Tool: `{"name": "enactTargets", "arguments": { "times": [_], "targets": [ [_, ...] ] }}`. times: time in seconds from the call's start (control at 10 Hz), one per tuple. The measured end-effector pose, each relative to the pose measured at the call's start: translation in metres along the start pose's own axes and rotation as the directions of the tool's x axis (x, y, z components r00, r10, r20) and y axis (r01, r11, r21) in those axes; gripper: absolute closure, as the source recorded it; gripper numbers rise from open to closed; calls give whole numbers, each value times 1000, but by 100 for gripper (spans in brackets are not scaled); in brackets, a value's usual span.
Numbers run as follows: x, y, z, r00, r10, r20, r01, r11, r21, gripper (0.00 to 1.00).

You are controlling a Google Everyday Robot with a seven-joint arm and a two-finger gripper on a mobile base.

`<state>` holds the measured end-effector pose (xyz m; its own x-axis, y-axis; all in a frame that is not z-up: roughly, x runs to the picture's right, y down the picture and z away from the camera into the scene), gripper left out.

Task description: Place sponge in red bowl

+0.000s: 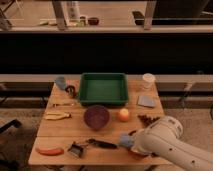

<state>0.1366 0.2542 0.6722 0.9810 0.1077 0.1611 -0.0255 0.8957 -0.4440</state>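
My gripper [125, 142] is low over the table's front right, at the end of the white arm [165, 147] that comes in from the lower right corner. It is shut on the sponge [124, 141], a small blue-grey pad that shows at its tip. The arm covers most of the red bowl [135, 153]; only an orange-red sliver shows under the gripper. The sponge sits at the bowl's left edge. Whether it touches the bowl is hidden.
A dark purple bowl [96, 117] and an orange fruit [123, 115] sit mid-table, behind the gripper. A green tray [103, 89] is at the back, with a white cup [148, 81] and a pale grey square [147, 101] on the right. A black utensil [102, 144] lies left of the gripper.
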Motion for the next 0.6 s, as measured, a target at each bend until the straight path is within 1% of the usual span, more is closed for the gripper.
{"name": "enactTargets", "arguments": {
  "times": [0.1, 0.2, 0.3, 0.6],
  "targets": [
    [-1, 0, 3, 1000, 0, 16, 0, 1000, -1, 99],
    [0, 0, 5, 999, 4, 45, -4, 1000, 2, 100],
    [1, 0, 4, 998, 7, 59, -7, 1000, 6, 100],
    [-3, -3, -1, 996, -17, 88, 13, 999, 41, 100]
  ]
}}
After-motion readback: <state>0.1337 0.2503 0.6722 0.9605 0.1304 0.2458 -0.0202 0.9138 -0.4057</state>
